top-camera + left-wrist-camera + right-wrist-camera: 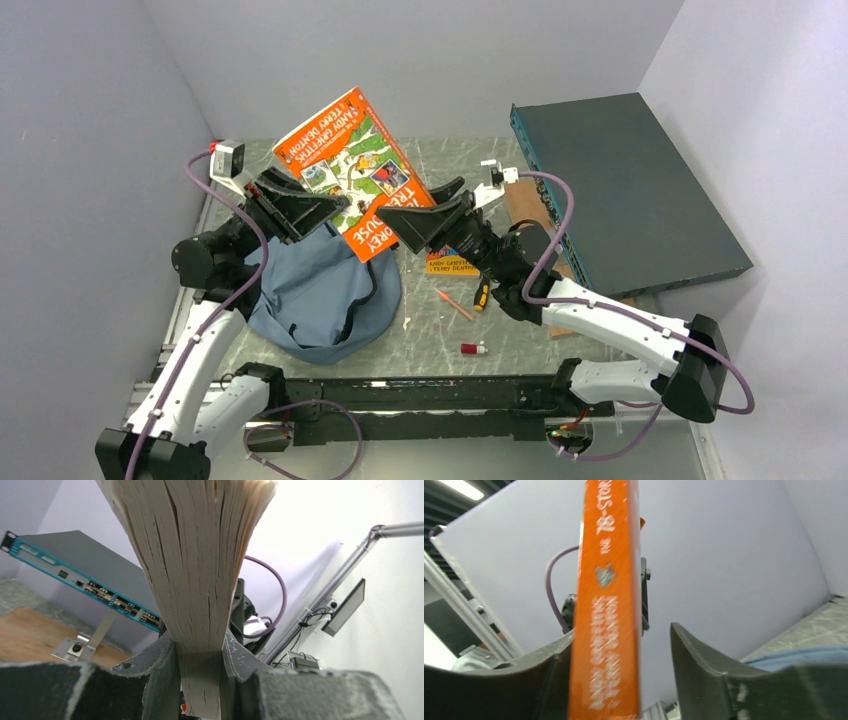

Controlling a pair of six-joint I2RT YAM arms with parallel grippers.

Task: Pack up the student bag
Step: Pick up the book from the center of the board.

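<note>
An orange paperback book is held tilted above the dusty-blue student bag, which lies slumped on the table with its black strap on top. My left gripper is shut on the book; the left wrist view shows its page edge pinched between the jaws. My right gripper is open around the book's orange spine. In the right wrist view the left finger lies against the spine and the right finger stands apart. A sliver of the bag shows low right.
A dark teal flat box leans at the back right, also in the left wrist view, over a wooden board. A second orange book, an orange pen, a black-yellow item and a small red item lie right of the bag.
</note>
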